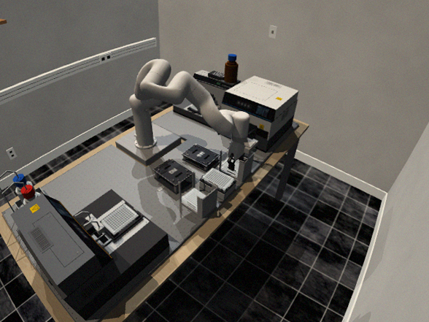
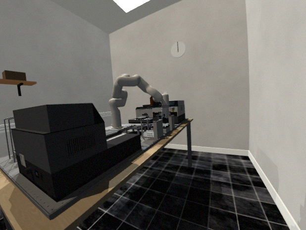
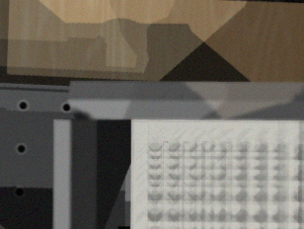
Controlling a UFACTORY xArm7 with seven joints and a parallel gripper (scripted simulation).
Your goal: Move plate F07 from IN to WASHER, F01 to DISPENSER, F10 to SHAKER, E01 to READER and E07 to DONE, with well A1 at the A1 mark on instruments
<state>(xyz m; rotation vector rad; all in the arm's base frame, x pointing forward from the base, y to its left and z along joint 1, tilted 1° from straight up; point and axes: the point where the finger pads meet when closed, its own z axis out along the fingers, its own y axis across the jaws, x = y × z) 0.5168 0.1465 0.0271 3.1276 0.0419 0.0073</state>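
My gripper (image 1: 231,165) (image 2: 164,116) is shut on a white well plate (image 3: 217,173). The plate fills the lower right of the wrist view, and I cannot read its label. The gripper hangs low at the open top of a tall grey stack rack (image 1: 247,166) (image 2: 171,122), beside the white boxy instrument (image 1: 260,96) (image 2: 177,106) at the table's far right. The fingers themselves are hidden in the wrist view. A second white plate (image 1: 218,178) sits on a station just in front of the rack. Another plate (image 1: 119,217) lies on the big dark instrument at the near left.
A second stack rack (image 1: 208,204) (image 2: 157,129) stands at the table's front edge with a plate inside. Two black nests (image 1: 172,171) (image 1: 201,155) stand behind the plates. A brown bottle (image 1: 231,68) stands at the back. The table edge is close to my right.
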